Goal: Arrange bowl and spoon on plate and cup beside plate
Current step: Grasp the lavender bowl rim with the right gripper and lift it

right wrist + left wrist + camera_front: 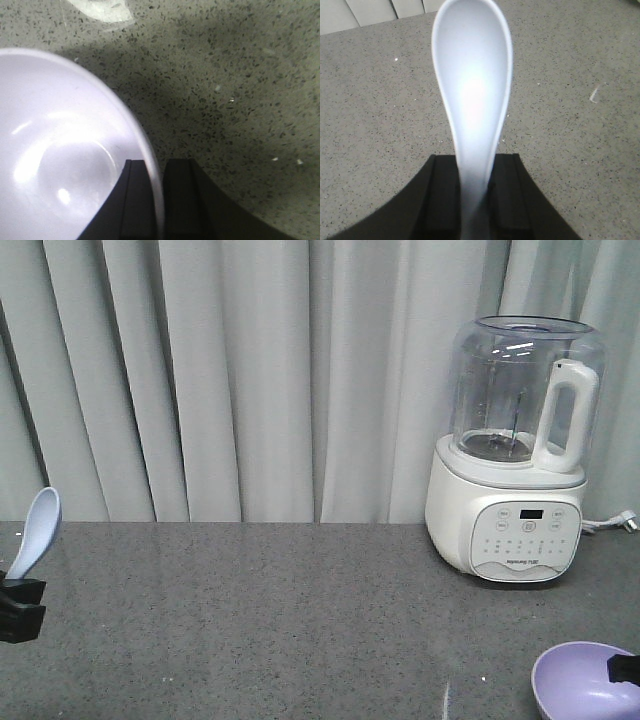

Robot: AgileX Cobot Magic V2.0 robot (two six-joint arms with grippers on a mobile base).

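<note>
Front-facing view alone — blender point(510, 530) behind bowl point(580, 680)

A white countertop blender point(505, 530) with a clear plastic jar and a white handle stands beyond the right gripper point(624, 670), far across from the left gripper point(20, 585). Its white plug point(622, 522) lies just beside the base. A speckled grey stone counter point(260, 620) spreads beneath both grippers, and pale grey pleated curtains point(250, 380) hang behind it.

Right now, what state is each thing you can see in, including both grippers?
spoon: held by its handle, scoop up, empty.
bowl: gripped at the rim, opening up, empty.
left gripper: shut on the spoon.
right gripper: shut on the bowl.
blender: assembled and upright, looks empty.
</note>
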